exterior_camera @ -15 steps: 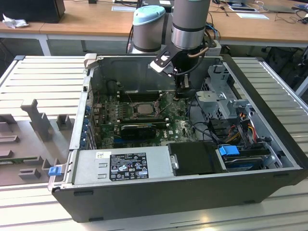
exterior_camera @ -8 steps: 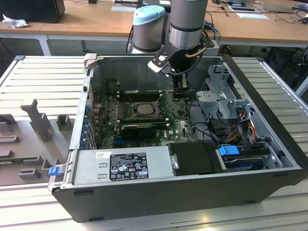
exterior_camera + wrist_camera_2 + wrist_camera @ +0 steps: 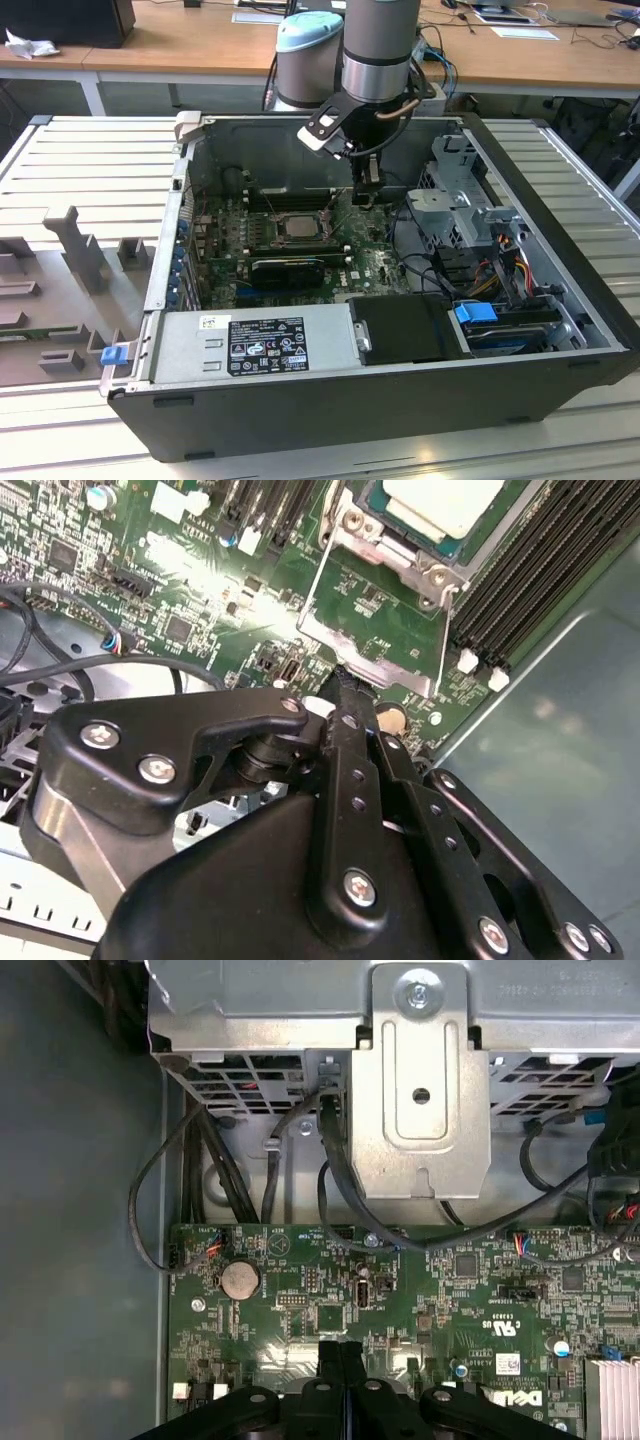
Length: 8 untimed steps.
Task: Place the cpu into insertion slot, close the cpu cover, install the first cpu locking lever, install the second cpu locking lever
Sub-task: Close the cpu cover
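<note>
robot gripper poised at open cpu cover inside computer case

the gripper's fingers are pressed together with nothing seen between them, tips down over the green circuit board. just ahead of the fingertips is the cpu cover, swung open off the socket, with board showing through its square opening; whether the tips touch its edge cannot be told. beyond the cover, the cpu sits in the insertion slot, its pale top uncovered.
</note>
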Each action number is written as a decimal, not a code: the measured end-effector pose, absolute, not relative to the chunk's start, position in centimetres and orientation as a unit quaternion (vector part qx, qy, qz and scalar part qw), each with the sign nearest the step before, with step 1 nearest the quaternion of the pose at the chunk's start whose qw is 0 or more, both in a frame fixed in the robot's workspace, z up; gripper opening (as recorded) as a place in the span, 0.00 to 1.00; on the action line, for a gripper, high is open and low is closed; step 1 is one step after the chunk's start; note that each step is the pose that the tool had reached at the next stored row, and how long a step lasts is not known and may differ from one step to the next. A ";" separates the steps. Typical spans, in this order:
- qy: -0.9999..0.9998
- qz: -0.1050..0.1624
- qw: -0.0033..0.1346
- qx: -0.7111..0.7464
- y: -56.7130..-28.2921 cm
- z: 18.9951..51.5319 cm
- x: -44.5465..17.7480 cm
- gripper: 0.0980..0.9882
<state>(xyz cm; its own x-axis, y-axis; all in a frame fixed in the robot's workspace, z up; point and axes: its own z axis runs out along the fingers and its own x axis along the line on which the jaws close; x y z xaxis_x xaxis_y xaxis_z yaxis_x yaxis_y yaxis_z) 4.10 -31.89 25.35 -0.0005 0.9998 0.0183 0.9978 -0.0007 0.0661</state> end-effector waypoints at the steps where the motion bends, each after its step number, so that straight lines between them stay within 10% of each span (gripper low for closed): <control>1: 0.707 0.030 0.017 0.707 -31.9 25.4 4.0 0.01; 8: 0.707 0.030 0.017 0.707 -31.9 25.4 3.4 0.01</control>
